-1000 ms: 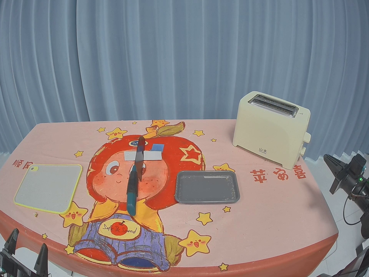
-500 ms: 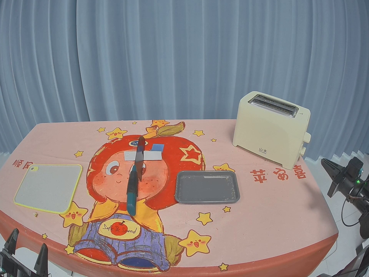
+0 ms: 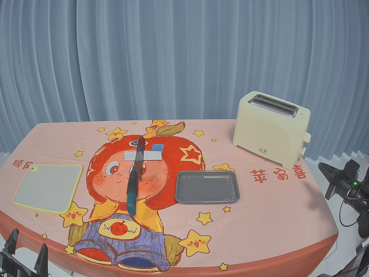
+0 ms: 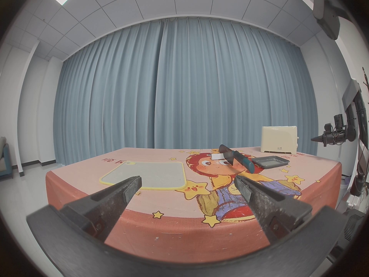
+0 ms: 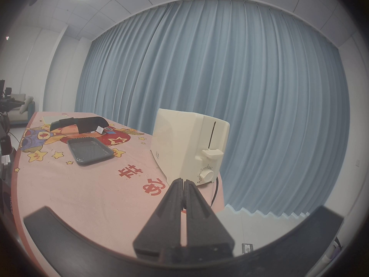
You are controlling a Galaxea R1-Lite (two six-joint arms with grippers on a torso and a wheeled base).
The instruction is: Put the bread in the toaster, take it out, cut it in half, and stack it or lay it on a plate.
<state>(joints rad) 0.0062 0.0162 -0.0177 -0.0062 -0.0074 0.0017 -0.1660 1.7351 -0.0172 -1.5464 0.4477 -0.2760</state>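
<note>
The cream toaster [image 3: 271, 133] stands at the table's back right with both slots empty; its lever and dial [image 5: 207, 174] face my right arm. A grey tray [image 3: 207, 187] lies empty at the table's middle. A teal-handled knife [image 3: 133, 181] rests with its blade on a white block [image 3: 152, 155]. The yellow-rimmed cutting board [image 3: 48, 187] lies bare at the left. My left gripper [image 3: 29, 238] hangs open above table height, just off the front left edge, nothing between its fingers [image 4: 115, 197]. My right gripper [image 3: 322, 166] is shut and empty, off the table's right edge, level with the toaster's middle.
A small blue piece [image 3: 157, 147] sits by the white block. The printed pink cloth [image 3: 269, 212] covers the table, with open room at its front right. A blue curtain [image 3: 184, 50] hangs behind.
My right gripper has sunk lower and drifted slightly toward the table's right edge. Nothing on the table has moved, and the left gripper has stayed put.
</note>
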